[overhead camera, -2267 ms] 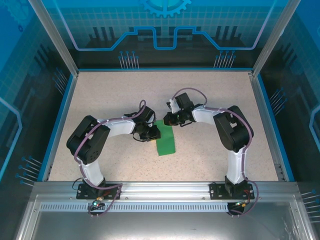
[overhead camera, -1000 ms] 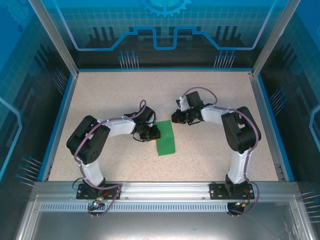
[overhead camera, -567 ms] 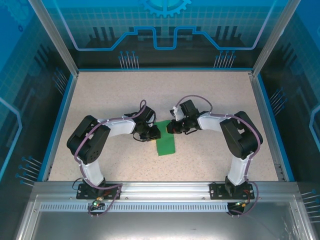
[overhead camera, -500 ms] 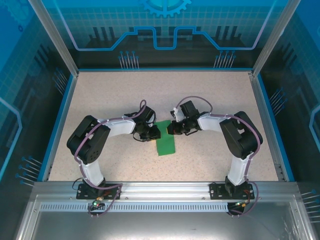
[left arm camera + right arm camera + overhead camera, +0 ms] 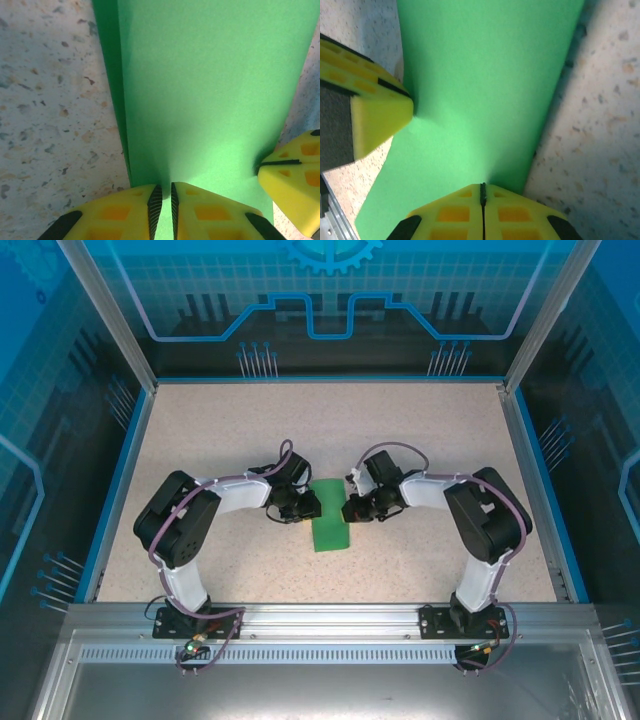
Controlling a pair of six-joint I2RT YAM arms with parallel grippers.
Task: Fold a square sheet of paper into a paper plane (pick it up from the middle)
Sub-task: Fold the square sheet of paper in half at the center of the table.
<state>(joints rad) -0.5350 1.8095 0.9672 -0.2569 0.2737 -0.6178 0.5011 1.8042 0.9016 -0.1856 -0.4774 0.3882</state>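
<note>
My left gripper (image 5: 163, 202) was pinched nearly closed on one edge of the square sheet of paper (image 5: 210, 90), with just a sliver between the yellow fingers and green running into it. My right gripper (image 5: 482, 194) was clamped flat shut on the opposite edge, and the paper puckered toward both sets of tips! The sheet was bright green and plain. From overhead it read as a narrow strip near the middle of the table (image 5: 430, 440), right between my two wrists. The left wrist camera caught what the overhead view could not: a darker second layer peeking out along the strip's left side, so it lay doubled. The right wrist camera added a soft shadow on the speckled surface beside the paper, plus my left fingertip at its far edge.
</note>
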